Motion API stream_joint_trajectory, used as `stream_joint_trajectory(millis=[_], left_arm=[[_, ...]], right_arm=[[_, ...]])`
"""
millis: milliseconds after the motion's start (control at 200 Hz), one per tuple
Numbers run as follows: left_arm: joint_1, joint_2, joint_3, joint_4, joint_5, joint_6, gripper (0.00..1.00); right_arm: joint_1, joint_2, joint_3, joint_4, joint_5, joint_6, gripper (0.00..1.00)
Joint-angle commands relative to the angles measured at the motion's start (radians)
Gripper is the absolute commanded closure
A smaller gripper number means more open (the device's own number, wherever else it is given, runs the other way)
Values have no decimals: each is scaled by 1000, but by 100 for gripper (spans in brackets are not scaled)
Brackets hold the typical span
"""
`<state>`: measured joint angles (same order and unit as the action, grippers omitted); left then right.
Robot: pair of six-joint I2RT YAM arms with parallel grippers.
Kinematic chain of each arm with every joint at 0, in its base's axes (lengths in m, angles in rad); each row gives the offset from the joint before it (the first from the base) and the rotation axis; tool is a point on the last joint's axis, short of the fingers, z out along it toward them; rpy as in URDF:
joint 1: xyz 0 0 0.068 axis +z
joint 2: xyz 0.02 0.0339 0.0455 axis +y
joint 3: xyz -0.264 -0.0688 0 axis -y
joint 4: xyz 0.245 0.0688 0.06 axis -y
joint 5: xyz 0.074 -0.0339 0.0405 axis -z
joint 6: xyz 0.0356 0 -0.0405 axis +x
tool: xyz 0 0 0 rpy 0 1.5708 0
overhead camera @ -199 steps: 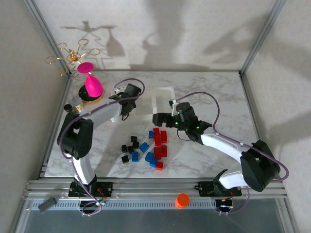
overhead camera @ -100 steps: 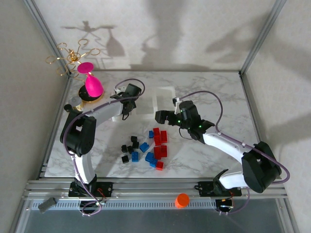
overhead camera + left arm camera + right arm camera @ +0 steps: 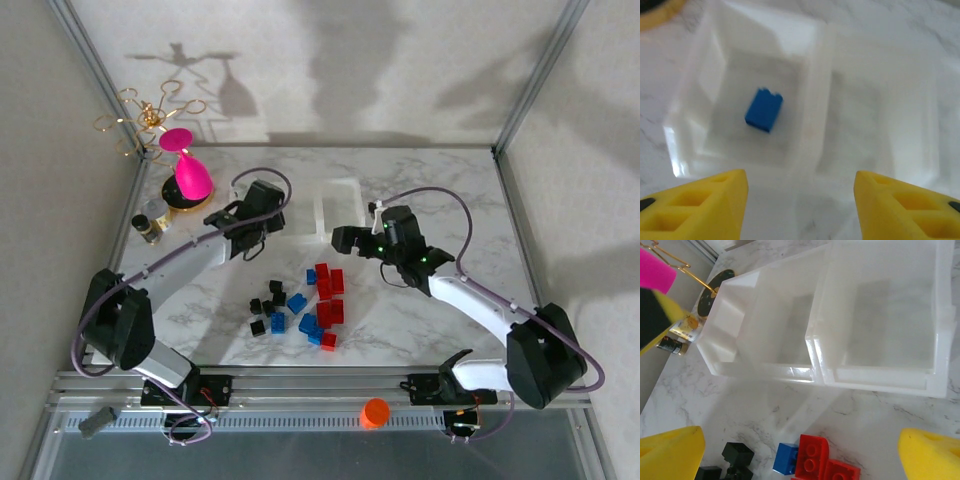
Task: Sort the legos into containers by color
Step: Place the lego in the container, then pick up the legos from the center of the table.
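Top external camera sat high behind the arm bases, looking down on the whole table point(image 3: 450, 190). Left wrist camera pointed down at a slant, close over the containers point(image 3: 822, 100). Right wrist camera faced the same containers point(image 3: 817, 340) obliquely, close, legos point(image 3: 812, 460) at its lower edge. All views shared them.

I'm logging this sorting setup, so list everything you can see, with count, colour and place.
containers: three joined bins, clear, far middle of the table
blue lego: one, blue, inside the bin below the left gripper
loose legos: about sixteen, red, blue and black, table centre
goblet: one, pink, far left corner
wire rack: one, gold, behind the goblet
bottles: two, one dark and one clear with a yellow label, left edge
cap: one, orange, front rail
grey object: one, front rail's left end
left gripper: yellow fingers, open
right gripper: yellow fingers, open
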<state>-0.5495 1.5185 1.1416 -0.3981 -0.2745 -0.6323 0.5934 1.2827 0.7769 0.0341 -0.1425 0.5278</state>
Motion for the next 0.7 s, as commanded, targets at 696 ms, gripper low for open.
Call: stream_joint_trajectory(millis=[696], left_arm=[[-308, 119, -113, 25, 109, -173, 40]], right_arm=[[-12, -56, -183, -16, -66, 52, 1]])
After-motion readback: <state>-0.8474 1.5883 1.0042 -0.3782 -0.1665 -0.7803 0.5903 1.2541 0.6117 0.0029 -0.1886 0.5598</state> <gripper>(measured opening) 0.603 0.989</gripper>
